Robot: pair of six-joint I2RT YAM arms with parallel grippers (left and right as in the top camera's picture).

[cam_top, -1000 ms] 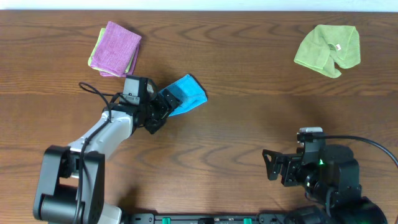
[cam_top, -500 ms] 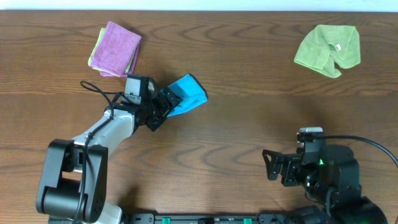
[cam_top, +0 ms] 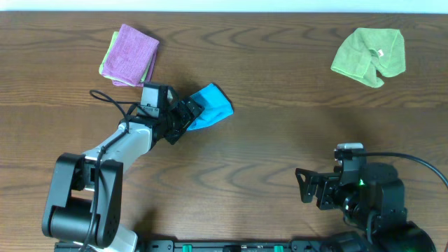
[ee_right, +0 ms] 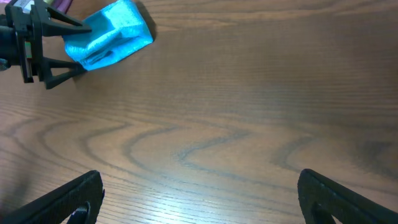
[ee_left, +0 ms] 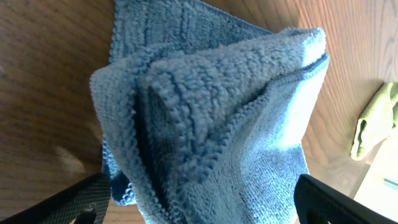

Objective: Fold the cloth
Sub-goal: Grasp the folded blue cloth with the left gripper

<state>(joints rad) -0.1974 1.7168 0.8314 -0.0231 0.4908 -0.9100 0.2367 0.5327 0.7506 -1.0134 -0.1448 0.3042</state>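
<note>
The sky-blue cloth lies folded into a small thick bundle on the wooden table, left of centre. It fills the left wrist view, layered edges facing the camera, and shows at the top left of the right wrist view. My left gripper is at the cloth's lower-left end, its fingers spread wide on either side of the bundle. My right gripper is open and empty over bare table near the front right. The white tag is visible.
A folded purple cloth lies on a lime-green one at the back left. A crumpled lime-green cloth lies at the back right, also at the edge of the left wrist view.
My left gripper has edged slightly toward the back, further onto the blue cloth's end. The cloth and the right arm have not moved.
</note>
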